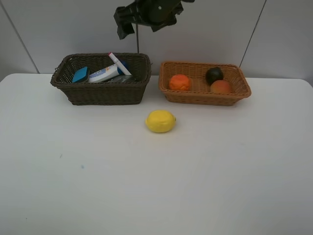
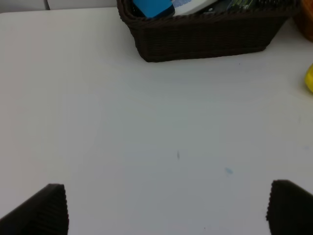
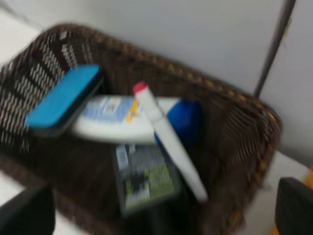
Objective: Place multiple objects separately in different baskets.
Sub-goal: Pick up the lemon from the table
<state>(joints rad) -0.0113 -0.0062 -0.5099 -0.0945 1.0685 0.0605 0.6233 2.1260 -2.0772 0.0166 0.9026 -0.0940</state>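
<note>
dark basket (image 1: 102, 93): holds the non-food items, sorted apart from the fruit; woven dark brown wicker, rectangular, deep walls sloping slightly outward.
eraser (image 1: 80, 75): leaning against the basket's end wall, blue face up over a black base; flat block with rounded corners.
tube (image 1: 105, 74): lying along the basket floor under the marker; smooth white plastic with printed label, blue cap at one end.
marker (image 1: 119, 63): resting slantwise across the tube, pink tip up against the back rim; slim white cylinder, likely just dropped there.
bottle (image 3: 144, 178): lying flat at the bottom beneath the marker, dark green with a pale label; pump end not clear in the blurred wrist view.
tan basket (image 1: 205, 98): takes the fruit; light orange wicker, rectangular, shallower.
orange (image 1: 179, 82): at the tan basket's near-left end; round, dimpled skin.
mangosteen (image 1: 214, 75): toward the back; small, dark, glossy sphere.
peach (image 1: 221, 87): just beside the mangosteen, touching or nearly so; orange-red, matte.
lemon (image 1: 160, 121): alone on the table in front of the gap between baskets; bright yellow, oval, nubbed end; seemingly the last item to sort, belonging with the fruit.
table (image 1: 156, 186): flat, white, smooth.
right gripper (image 3: 161, 215): above the dark basket, jaws spread wide, nothing between them.
left gripper (image 2: 166, 210): high over bare table, well clear of the dark basket, jaws wide apart, empty; black ribbed pads.
</note>
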